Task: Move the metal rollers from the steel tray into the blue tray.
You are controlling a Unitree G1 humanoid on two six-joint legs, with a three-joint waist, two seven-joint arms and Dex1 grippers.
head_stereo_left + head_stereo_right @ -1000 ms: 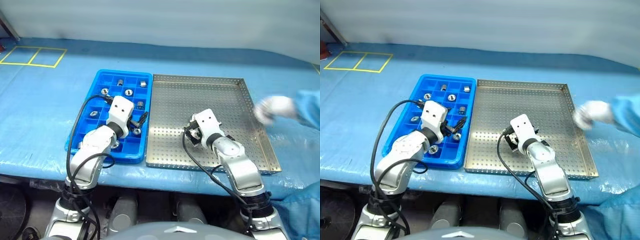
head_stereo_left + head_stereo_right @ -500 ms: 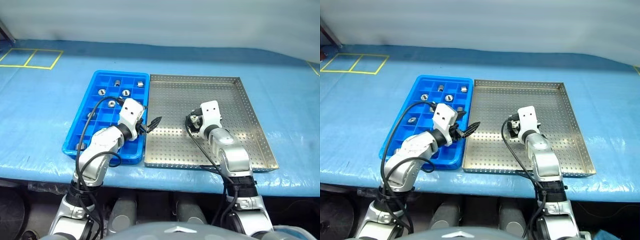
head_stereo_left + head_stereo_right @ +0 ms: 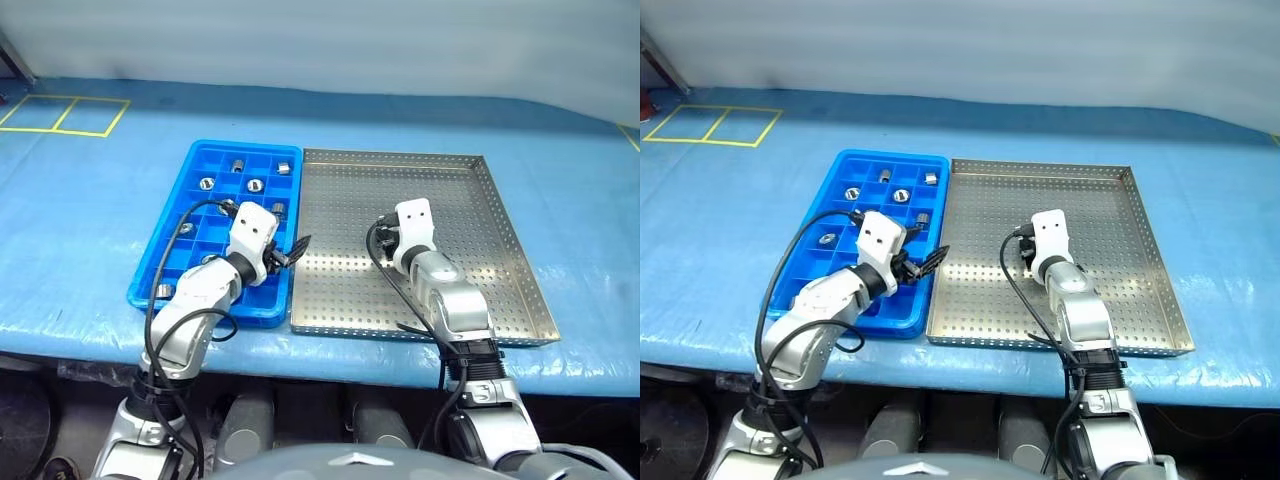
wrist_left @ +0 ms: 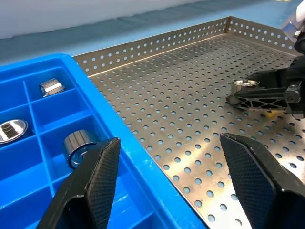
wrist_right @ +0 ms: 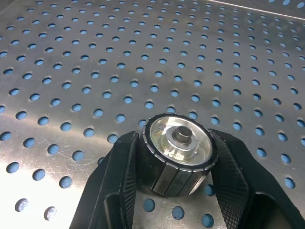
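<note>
Pinching a metal roller, right gripper clamps.

One steel tray, one blue tray; one metal roller on steel, at least six rollers in blue.

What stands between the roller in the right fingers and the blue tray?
The left gripper hovers open over the blue tray's edge next to the steel tray, on the way there. The roller sits clamped in the right gripper on the steel floor; both tray rims must be cleared too.
</note>
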